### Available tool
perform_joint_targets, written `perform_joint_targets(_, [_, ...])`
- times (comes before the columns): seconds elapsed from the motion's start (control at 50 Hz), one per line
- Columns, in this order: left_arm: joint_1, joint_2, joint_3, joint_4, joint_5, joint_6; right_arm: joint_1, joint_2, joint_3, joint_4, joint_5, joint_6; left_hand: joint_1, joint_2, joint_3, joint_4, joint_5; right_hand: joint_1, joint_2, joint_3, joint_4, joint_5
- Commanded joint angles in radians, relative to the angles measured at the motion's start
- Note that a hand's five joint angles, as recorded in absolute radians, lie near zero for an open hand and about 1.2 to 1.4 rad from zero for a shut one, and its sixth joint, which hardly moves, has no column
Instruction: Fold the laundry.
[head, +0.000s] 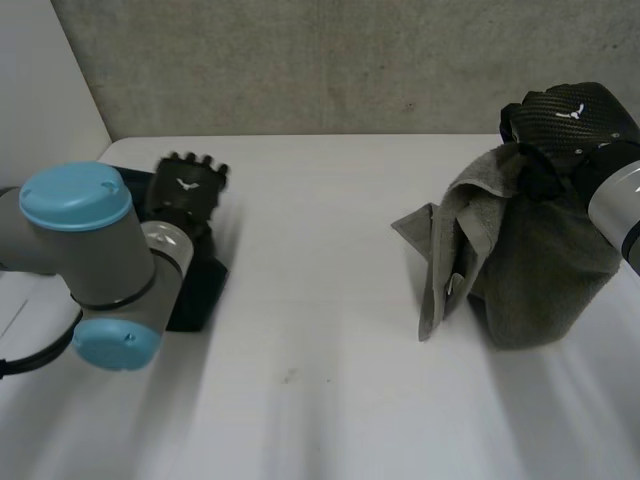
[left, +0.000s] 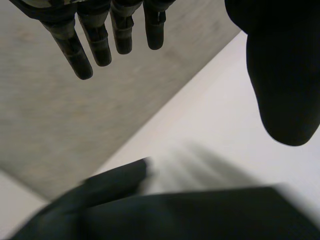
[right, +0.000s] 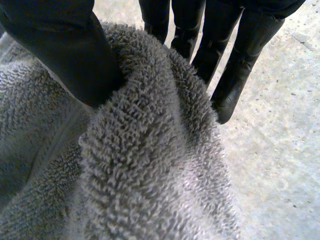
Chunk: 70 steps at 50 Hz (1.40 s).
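A grey terry towel (head: 540, 270) hangs bunched at the right of the white table (head: 320, 400), its lower folds clear of the surface. My right hand (head: 570, 115) holds it from above at its top. In the right wrist view the thumb (right: 65, 50) presses a thick fold of the towel (right: 150, 165) against the fingers (right: 235, 75), so the hand is shut on it. My left hand (head: 185, 190) is at the far left of the table, far from the towel. Its fingers (left: 75, 55) are straight and spread, with nothing in them.
A black object (head: 195, 295) lies on the table under my left arm, and it is dark and blurred beneath the palm (left: 175, 215). A concrete wall (head: 320, 60) runs along the table's far edge. Bare table lies between the two hands.
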Motion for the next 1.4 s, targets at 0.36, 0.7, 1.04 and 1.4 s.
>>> perform_joint_targets(0.36, [-0.265,-0.063,0.059,-0.091,0.208,-0.593,0.059,-0.066,-0.056,0.089,-0.089,0.109,-0.011,-0.017,-0.028,-0.019,-0.036,0.457,0.217,0.217,0.206,0.268])
perform_joint_targets(0.7, [-0.251,-0.134,0.143,-0.083,0.163,-0.683,0.071,-0.069,-0.036,0.131,-0.095,0.093,1.198,1.192,1.181,1.19,1.173,0.457,0.217,0.217,0.206,0.268])
perform_joint_targets(1.04, [-0.207,0.329,-0.101,-0.083,0.173,-0.574,0.025,0.001,-0.41,0.279,-0.134,0.012,1.198,1.192,1.181,1.19,1.173,0.457,0.217,0.217,0.206,0.268])
perform_joint_targets(1.4, [-0.123,0.141,-0.139,-0.088,0.16,-0.567,0.145,0.63,-0.777,0.508,-0.159,-0.166,1.198,1.192,1.181,1.19,1.173,-0.764,-1.005,-1.005,-1.016,-0.953])
